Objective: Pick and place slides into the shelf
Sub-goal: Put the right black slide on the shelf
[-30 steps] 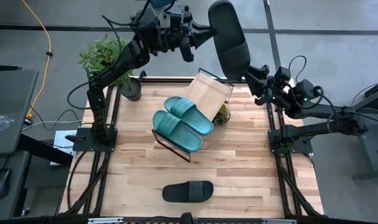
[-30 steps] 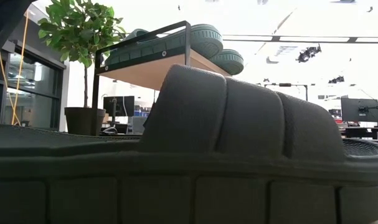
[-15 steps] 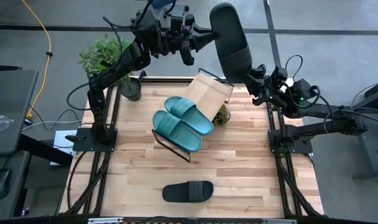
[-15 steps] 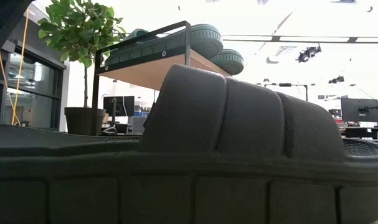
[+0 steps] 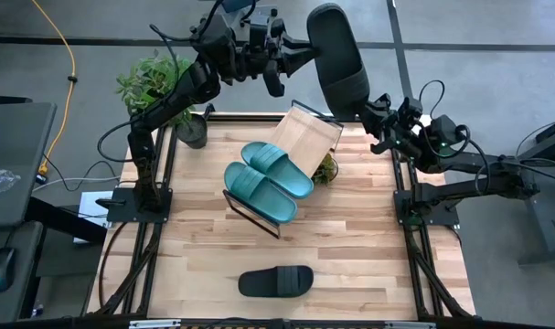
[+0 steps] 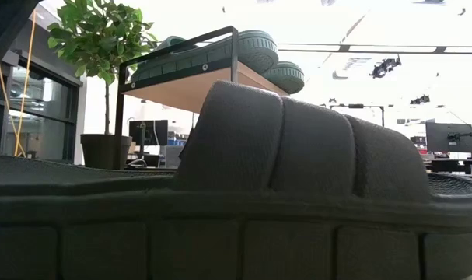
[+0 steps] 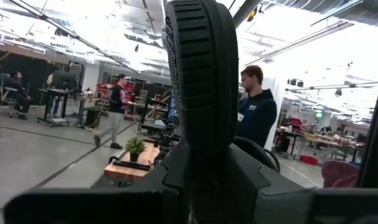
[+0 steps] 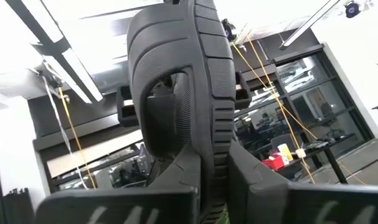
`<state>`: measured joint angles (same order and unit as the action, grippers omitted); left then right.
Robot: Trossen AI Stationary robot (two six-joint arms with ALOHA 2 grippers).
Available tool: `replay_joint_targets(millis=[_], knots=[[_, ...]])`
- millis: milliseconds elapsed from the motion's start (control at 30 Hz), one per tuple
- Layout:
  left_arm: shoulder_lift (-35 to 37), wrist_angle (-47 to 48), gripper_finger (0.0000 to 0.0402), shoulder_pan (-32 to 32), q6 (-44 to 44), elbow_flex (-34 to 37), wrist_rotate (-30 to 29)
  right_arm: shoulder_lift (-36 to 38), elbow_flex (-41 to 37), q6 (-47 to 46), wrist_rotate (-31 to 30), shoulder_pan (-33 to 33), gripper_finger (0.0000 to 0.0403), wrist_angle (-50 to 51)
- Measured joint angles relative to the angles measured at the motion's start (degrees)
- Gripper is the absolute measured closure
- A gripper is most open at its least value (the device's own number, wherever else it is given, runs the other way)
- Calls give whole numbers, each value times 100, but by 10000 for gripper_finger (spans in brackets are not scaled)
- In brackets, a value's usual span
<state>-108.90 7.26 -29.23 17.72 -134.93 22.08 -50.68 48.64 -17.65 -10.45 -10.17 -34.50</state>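
We see the shelf [image 5: 286, 169] filling mid-frame, two teal slides [image 5: 268, 180] covering its lower half while its upper board is bare. A black slide [image 5: 336, 57] held aloft by both end effectors blocks the upper centre. The tabletop [image 5: 368, 238] is open at right and left; another black slide [image 5: 275, 281] lies bottom centre.

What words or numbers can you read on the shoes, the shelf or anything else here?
None can be read.
The black slide held up, the teal slides on the shelf and the black slide on the table show no lettering.
The small light patch on a person's dark top is too small to read.
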Motion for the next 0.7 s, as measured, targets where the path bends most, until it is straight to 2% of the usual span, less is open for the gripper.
replay_joint_targets(millis=[233,433,600,700], knots=[[15,303,299,-27,-454,-7,103,68,-2,35,-145,2,396,2],[-6,1043,264,-289,-654,-1,634,325,-2,216,-425,7,397,-126],[-11,1716,246,-510,-1123,4,704,551,7,269,-522,7,397,-83],[-11,1927,242,-653,-1153,4,1043,699,2,192,-581,7,397,181]])
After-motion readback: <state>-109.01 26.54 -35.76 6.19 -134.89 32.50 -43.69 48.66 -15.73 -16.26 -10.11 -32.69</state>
